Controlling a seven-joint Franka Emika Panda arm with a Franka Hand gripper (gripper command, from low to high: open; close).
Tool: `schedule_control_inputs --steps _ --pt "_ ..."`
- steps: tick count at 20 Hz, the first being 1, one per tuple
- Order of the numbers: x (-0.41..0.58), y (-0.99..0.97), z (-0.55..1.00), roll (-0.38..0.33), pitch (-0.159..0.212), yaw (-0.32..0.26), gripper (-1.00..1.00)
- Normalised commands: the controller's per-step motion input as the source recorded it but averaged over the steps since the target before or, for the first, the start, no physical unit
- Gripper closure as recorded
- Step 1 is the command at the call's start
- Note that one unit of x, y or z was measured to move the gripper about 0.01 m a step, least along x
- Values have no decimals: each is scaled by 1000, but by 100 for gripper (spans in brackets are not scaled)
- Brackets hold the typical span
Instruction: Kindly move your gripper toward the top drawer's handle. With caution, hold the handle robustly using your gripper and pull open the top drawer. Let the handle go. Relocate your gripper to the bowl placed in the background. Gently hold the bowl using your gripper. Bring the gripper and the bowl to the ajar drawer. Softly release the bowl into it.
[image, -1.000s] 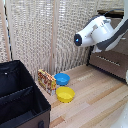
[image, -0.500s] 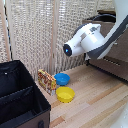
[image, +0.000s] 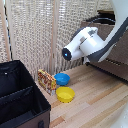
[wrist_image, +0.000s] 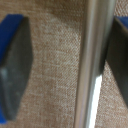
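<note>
Swinging farther leftward in the exterior view, arm (image: 92, 45) nears bowl (image: 62, 78).

Wooden floor (image: 95, 100) under blue bowl (image: 62, 78), yellow bowl (image: 65, 94).

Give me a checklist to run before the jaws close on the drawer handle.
1. Handle between the jaws: ok. In the wrist view the silver bar runs through the gap.
2. Gripper open: ok. One finger stands well clear of the bar.
3. Bar centred in the gap: not ok. It lies much nearer one finger than the other.
4. Top drawer shut: cannot tell. The arm blocks it in the exterior view.
5. Blue bowl in place for later: ok. It sits on the floor beside the yellow bowl.
</note>
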Motion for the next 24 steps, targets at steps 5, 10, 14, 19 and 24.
schedule_control_inputs --steps 5,10,14,19,24 --pt "78 441 31 -15 0 -123 -100" --pt "246 349 235 77 -18 -129 -100" --pt "275 224 294 202 0 -191 -100" --pt "219 215 288 236 17 -187 -100" --pt "97 205 217 277 85 -167 -100"
